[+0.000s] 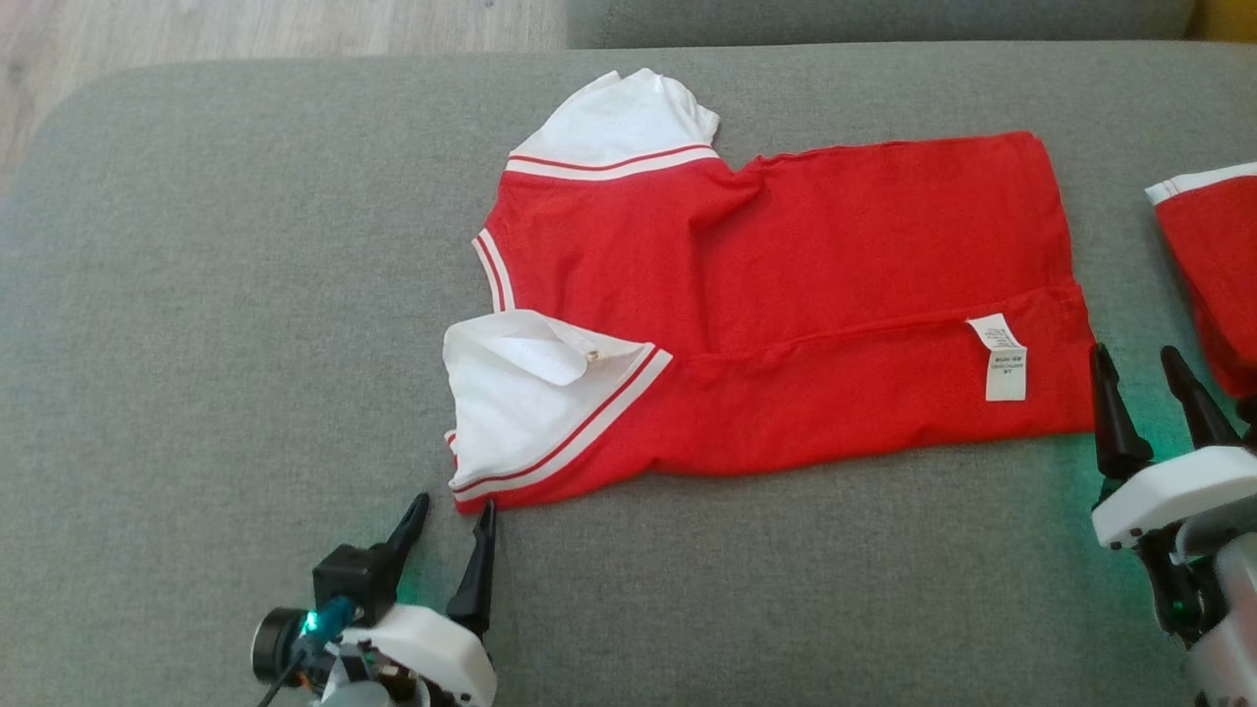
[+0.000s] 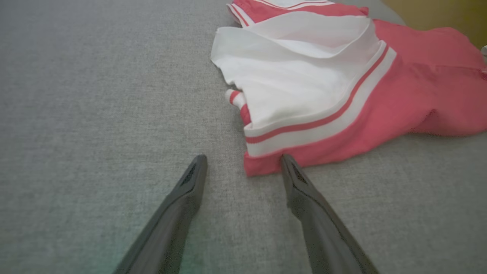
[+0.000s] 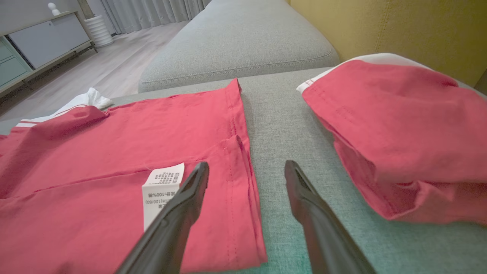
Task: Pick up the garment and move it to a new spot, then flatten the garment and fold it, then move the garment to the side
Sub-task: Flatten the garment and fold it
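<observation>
Seemingly the garment (image 1: 786,295) is already moved and spread: it lies lengthwise across the middle of the grey sofa cushion (image 1: 245,295), neck end toward the robot's left, hem toward its right. One fold looks made, since the near long edge is turned over onto the body, baring a seam and the white care label (image 1: 1004,358). Further folding and the shift to the side appear left to do. It is a red shirt with white sleeves trimmed in red and white stripes; the near sleeve (image 1: 520,412) lies creased on top. The left claw (image 1: 455,503) stands wide and empty just beside that sleeve's corner; the right claw (image 1: 1133,351) stands wide and empty at the hem's near corner. A second folded red garment (image 1: 1213,265) lies apart on the right
</observation>
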Robot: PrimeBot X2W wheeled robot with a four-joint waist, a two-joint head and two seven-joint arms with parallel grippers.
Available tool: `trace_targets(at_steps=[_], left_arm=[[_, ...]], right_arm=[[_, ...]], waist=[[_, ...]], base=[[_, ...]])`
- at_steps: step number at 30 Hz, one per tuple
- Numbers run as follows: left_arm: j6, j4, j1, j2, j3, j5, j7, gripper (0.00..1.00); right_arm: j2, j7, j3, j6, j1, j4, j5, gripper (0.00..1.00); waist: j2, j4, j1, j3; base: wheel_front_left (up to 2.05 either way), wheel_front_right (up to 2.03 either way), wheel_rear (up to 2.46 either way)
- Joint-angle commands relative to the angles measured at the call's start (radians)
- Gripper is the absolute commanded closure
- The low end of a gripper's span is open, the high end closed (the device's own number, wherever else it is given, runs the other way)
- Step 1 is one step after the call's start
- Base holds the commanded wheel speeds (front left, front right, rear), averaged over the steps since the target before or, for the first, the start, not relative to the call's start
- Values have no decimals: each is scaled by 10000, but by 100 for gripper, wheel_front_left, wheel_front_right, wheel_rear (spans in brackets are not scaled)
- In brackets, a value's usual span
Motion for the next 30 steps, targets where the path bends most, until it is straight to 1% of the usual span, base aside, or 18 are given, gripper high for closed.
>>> trace_targets(at_steps=[1,4,7,8,9,10,11,15,20,24,25,26,27,30], left_arm=[[-10,63,-514,12,343,-95,81,0],[-20,518,-791,-127,293,-97,139,0],[-133,800,-986,-224,194,-88,191,0],[-186,871,-1047,-257,155,-84,202,38],[-241,938,-1102,-281,115,-78,208,91],[-241,938,-1102,-281,115,-78,208,91],[-326,1006,-1150,-299,64,-82,245,100],[-486,1120,-1253,-280,8,-90,191,100],[-499,1039,-1288,-147,27,-66,66,100],[-453,898,-1299,-61,-1,-33,62,100],[-442,858,-1290,-42,-8,-30,64,100],[-429,826,-1273,-22,-12,-32,66,100],[-417,798,-1248,2,-20,-31,68,100],[-378,667,-1101,83,-50,-44,88,100]], right_arm=[[-153,-123,204,67,-252,-248,34,0],[-197,-91,227,67,-305,-245,-8,0],[-214,-40,204,67,-326,-201,-40,0],[-212,-24,195,67,-338,-167,-54,0],[-207,6,184,67,-351,-119,-68,0],[-207,6,184,67,-351,-119,-68,0],[-192,51,175,67,-365,-63,-82,0],[-117,334,6,67,-441,391,-276,0],[144,889,-449,67,-612,1319,-900,0],[454,1243,-612,67,-615,1590,-1168,0],[495,1329,-567,67,-583,1576,-1178,12],[514,1413,-521,67,-536,1551,-1190,73],[520,1502,-485,67,-478,1531,-1194,100],[511,1693,-428,67,-271,1406,-1112,100]], waist=[[0,-33,1,45],[0,-42,1,108],[0,-26,1,151],[0,-16,1,165],[0,-2,1,174],[0,-2,1,174],[0,13,1,177],[0,79,1,145],[0,209,1,47],[0,287,1,-55],[0,293,1,-82],[0,291,1,-120],[0,285,1,-164],[0,260,1,-324]], base=[[0,0,0],[0,0,0],[0,0,0],[0,0,0],[0,0,0],[0,0,0],[0,0,0],[0,0,0],[0,0,0],[0,0,0],[0,0,0],[0,0,0],[0,0,0],[0,0,0]])
